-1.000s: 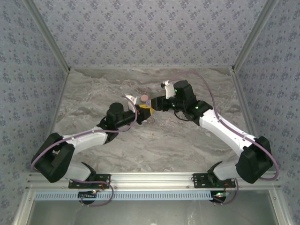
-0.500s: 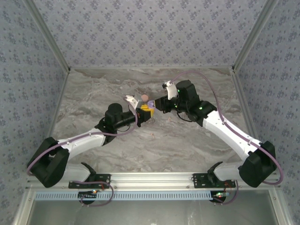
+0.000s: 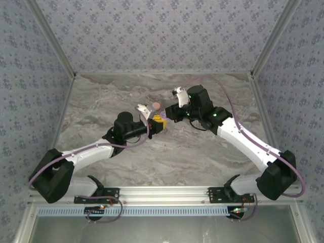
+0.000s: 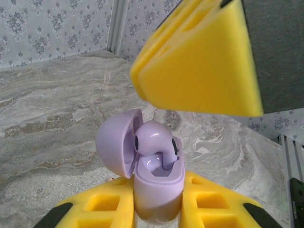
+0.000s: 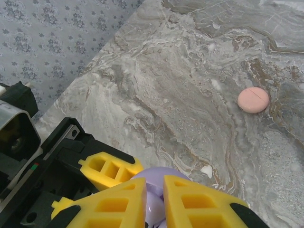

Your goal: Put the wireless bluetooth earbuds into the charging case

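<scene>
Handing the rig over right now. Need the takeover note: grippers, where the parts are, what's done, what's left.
Left gripper: shut on the charging case, holding it upright with its lid open.
Right gripper: part open, poised just above the case; in the left wrist view its fingers are clear of the earbud.
Lilac earbud: stem down in a well of the case, head sticking up, probably not fully seated.
Pink disc: flat on the table, apart from both arms.
Done: one earbud placed in the case.
Left: press it home if needed, load the other earbud, close the lid.
</scene>
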